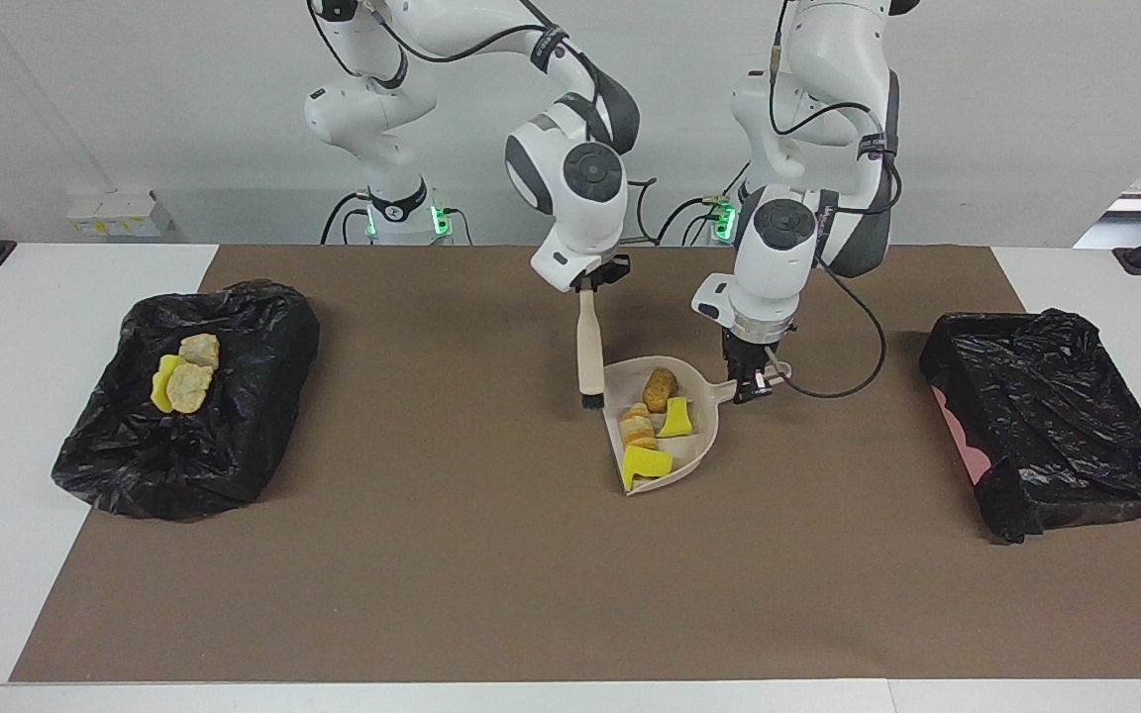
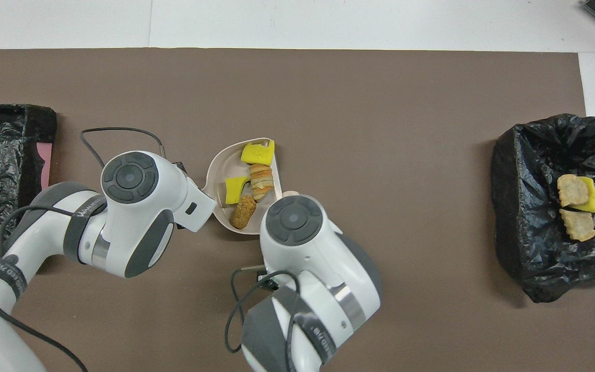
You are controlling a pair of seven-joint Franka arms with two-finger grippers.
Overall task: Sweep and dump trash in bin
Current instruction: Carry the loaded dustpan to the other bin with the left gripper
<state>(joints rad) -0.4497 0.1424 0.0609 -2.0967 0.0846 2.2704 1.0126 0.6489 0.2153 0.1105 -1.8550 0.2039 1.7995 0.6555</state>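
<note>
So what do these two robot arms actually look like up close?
Both arms are glossy white with rounded dark grey joint sections and round grey caps. Black cables loop along them, and grey bands carry white lettering. Each ends in a small black pincer: left pincer, right pincer. Green lights glow at their bases.

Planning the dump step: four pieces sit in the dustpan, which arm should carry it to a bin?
Left. The left gripper is already shut on the dustpan handle; the right gripper holds only the brush.
</note>
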